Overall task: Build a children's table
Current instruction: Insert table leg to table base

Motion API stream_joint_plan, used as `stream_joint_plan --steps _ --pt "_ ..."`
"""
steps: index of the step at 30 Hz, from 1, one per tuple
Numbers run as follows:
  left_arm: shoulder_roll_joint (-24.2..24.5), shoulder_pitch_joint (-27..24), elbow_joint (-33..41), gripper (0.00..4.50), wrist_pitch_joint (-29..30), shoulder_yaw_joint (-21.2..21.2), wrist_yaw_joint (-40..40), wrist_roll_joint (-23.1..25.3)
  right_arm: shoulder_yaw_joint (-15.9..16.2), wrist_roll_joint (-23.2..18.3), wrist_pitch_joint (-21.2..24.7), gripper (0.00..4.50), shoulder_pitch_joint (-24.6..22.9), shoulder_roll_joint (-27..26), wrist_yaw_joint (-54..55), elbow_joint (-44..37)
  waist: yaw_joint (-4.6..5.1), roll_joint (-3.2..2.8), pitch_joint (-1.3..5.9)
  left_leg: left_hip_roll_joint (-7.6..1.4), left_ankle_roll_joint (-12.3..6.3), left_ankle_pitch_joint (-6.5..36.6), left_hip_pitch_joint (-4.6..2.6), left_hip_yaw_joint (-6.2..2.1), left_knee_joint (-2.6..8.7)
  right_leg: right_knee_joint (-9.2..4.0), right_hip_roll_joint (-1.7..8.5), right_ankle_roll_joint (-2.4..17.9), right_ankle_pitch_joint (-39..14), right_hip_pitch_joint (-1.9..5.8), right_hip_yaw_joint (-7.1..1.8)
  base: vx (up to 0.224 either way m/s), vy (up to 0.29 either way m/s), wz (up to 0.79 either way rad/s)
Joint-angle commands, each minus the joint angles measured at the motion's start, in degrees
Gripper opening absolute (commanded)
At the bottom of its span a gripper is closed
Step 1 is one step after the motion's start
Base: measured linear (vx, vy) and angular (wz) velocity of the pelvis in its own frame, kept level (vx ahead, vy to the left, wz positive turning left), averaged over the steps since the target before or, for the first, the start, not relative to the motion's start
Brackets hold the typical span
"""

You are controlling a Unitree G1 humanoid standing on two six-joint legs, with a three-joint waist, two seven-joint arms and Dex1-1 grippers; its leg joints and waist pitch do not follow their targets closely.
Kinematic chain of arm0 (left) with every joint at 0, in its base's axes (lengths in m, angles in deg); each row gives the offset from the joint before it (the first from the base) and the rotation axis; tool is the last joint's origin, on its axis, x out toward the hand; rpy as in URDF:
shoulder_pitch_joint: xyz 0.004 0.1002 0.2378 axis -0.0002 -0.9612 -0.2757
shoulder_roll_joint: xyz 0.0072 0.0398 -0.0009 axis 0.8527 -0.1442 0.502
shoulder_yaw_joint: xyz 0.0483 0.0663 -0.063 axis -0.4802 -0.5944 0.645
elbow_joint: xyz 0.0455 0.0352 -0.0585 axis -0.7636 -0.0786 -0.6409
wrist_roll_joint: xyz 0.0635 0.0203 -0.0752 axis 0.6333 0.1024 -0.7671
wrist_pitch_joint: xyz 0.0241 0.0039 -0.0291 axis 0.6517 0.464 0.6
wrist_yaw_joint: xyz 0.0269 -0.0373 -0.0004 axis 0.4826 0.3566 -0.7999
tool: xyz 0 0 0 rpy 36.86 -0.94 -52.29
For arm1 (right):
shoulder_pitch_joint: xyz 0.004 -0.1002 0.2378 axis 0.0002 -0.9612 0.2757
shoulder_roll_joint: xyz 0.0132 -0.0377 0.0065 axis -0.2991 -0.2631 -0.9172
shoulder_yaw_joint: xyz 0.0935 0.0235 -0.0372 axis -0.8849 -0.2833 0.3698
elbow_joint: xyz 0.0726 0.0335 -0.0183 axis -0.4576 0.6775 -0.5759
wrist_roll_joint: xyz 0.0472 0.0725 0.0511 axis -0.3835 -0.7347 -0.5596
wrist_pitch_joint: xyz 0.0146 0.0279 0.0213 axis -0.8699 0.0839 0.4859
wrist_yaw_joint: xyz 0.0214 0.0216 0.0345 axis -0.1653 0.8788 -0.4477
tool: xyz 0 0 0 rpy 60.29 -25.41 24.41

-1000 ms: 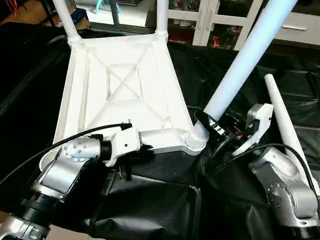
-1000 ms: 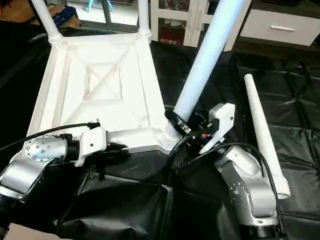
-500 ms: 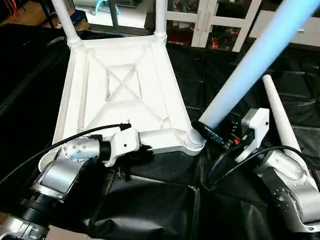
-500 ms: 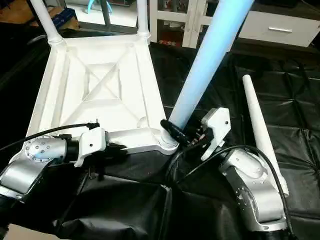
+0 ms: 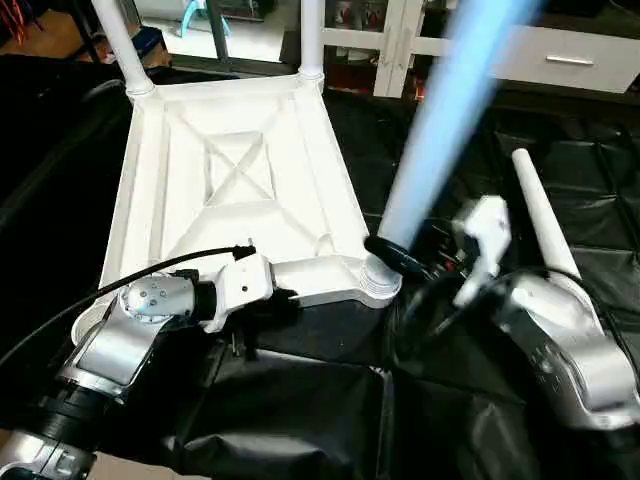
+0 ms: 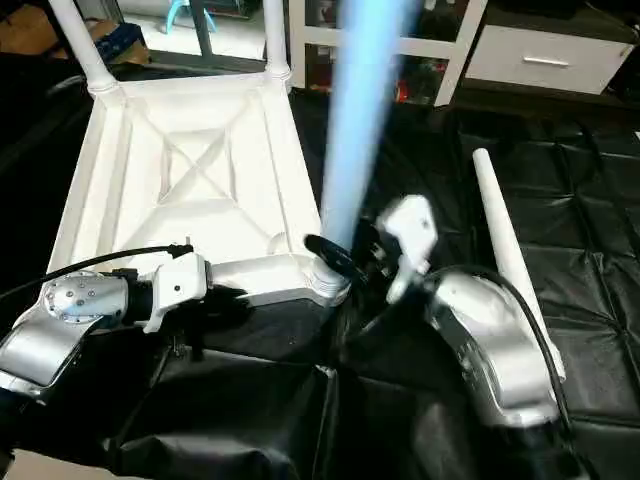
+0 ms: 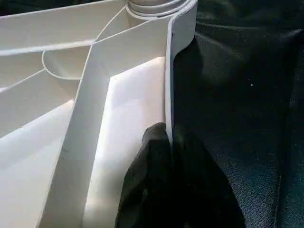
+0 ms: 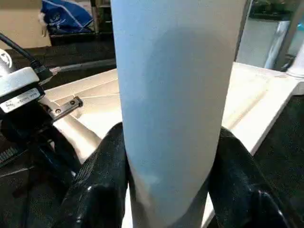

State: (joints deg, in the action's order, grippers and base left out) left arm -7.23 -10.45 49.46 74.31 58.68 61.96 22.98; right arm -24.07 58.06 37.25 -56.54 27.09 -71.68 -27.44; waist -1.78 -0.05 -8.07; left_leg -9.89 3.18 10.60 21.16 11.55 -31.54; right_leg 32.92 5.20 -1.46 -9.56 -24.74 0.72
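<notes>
A leg (image 5: 455,110) is gripped by the right claw (image 8: 166,185) at a corner socket (image 5: 379,281) (upturned tabletop (image 5: 235,190)), whose rim is pinched by the left claw (image 7: 172,180).

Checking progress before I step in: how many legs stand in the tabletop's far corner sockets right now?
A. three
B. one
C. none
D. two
D: two legs rise from the far corners of the tabletop, while the right gripper holds a third leg at the near socket and a fourth lies on the black cloth.
</notes>
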Motion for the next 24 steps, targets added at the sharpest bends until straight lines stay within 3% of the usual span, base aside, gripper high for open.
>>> stream_joint_plan --steps 1,8,14,20,24 --pt "-0.4 -0.3 -2.4 0.0 1.3 -1.3 -2.3 2.3 9.3 0.7 6.1 1.82 -2.6 -0.6 -4.8 4.1 0.16 0.07 1.36 -3.03 1.12 26.2 -0.75 -2.21 5.37 -5.64 2.69 4.8 -34.2 0.27 -2.09 0.0 0.0 0.0" --pt "-0.3 -0.7 -2.3 0.0 1.1 -0.9 -2.4 2.4 9.9 0.6 6.6 1.82 -0.9 -1.7 -5.0 5.8 0.07 0.27 1.62 -3.09 1.09 24.5 -0.71 -1.93 5.36 -5.48 2.62 5.6 -31.7 0.3 -2.17 0.0 0.0 0.0" --pt "-0.3 -0.7 -2.1 0.0 1.0 -1.0 -2.6 2.4 5.5 0.4 4.9 1.82 0.7 -4.4 -1.6 9.4 0.12 0.09 1.69 -3.11 1.64 25.1 -0.72 -1.94 5.45 -5.4 2.57 6.2 -30.9 0.32 -2.14 0.0 0.0 0.0" --pt "-0.3 -0.4 -2.2 0.0 0.8 -0.9 -2.6 2.5 1.4 -1.0 4.3 1.82 2.2 -5.0 0.2 10.0 -0.04 -0.07 2.0 -3.14 1.76 23.6 -0.84 -1.62 5.33 -5.06 2.4 7.6 -26.6 0.5 -2.16 0.0 0.0 0.0" --pt "-0.2 -0.5 -2.1 0.0 0.6 -0.8 -2.7 2.5 -1.8 -3.4 6.6 1.82 2.4 -4.1 -0.3 9.4 -0.14 -0.03 2.12 -3.09 1.25 21.8 -0.71 -1.44 5.22 -4.84 2.31 8.5 -24.2 0.81 -2.14 0.0 0.0 0.0"
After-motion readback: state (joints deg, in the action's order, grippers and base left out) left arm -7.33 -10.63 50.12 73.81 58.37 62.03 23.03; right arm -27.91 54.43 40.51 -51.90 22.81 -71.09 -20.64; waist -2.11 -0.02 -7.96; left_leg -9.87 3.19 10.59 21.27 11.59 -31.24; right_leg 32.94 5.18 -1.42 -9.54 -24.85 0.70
